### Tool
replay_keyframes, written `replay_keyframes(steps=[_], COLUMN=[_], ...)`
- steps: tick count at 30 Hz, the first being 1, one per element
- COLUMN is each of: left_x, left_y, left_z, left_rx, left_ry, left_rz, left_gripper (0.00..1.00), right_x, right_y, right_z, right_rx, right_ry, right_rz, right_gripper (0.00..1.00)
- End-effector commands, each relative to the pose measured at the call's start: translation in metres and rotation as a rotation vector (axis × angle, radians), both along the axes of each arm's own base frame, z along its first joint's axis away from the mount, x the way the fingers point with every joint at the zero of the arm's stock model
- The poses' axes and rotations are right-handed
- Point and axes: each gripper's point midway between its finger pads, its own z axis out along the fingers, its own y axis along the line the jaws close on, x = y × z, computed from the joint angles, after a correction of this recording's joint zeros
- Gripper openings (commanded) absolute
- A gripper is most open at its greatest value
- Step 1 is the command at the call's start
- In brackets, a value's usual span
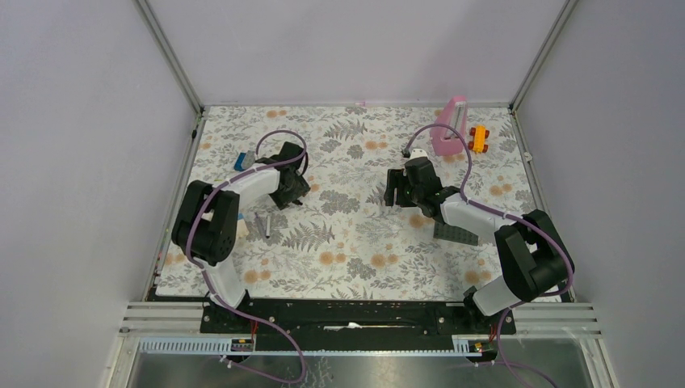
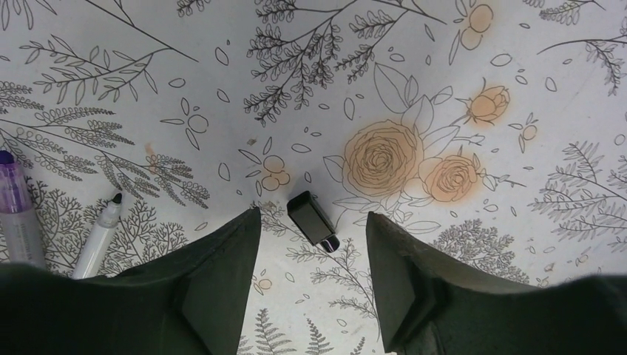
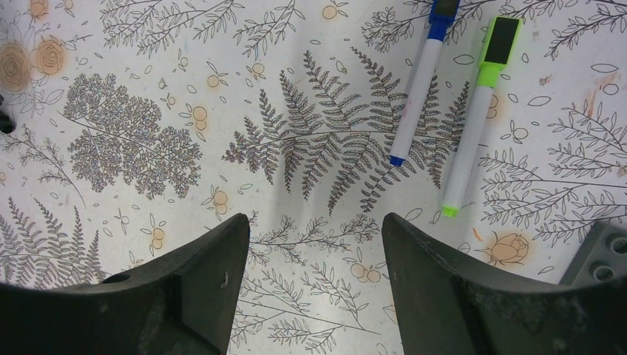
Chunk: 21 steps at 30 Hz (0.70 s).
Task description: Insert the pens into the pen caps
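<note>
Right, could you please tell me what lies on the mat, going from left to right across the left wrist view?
purple-topped marker → black-tipped pen → black cap

Plain lilac-grey walls [image 1: 81, 121] enclose a floral-patterned table [image 1: 355, 242] under even light.

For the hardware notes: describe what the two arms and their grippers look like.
Both the left arm and right arm have white links between bulky black joints, each with a purple cable running along it. The left gripper and right gripper are black, with two broad, matte, wedge-shaped fingers.
</note>
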Motion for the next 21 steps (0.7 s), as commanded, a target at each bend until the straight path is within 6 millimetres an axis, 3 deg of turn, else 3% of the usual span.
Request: replay_keyframes(steps=[1, 10, 15, 18, 21], left_x=[0.018, 0.019, 0.019, 0.019, 0.016], left_y=[0.003, -0.001, -0.007, -0.013, -0.018], left_z=[0.006, -0.004, -0.007, -0.006, -0.005], left_rx=[0.016, 0.015, -0.016, -0.052, -0.084], left_ry=[-0.055, -0.029, -0.029, -0.039, -0.051], left_rz=[0.032, 0.012, -0.006, -0.024, -0.040], left_gripper=[0.58, 0.38, 0.18, 0.00, 0.00], right_x=[0.005, 0.005, 0.004, 0.005, 0.004], right_y=[0.007, 0.007, 0.007, 0.007, 0.006], right_z=[0.019, 0.018, 0.019, 0.020, 0.020], right_rx=[0.038, 0.038, 0.039, 0.039, 0.039], right_ry=[-0.058, -0.057, -0.059, -0.062, -0.065], right_rz=[0.015, 0.017, 0.017, 0.016, 0.017], right_gripper=[0.73, 0.73, 0.73, 0.73, 0.73])
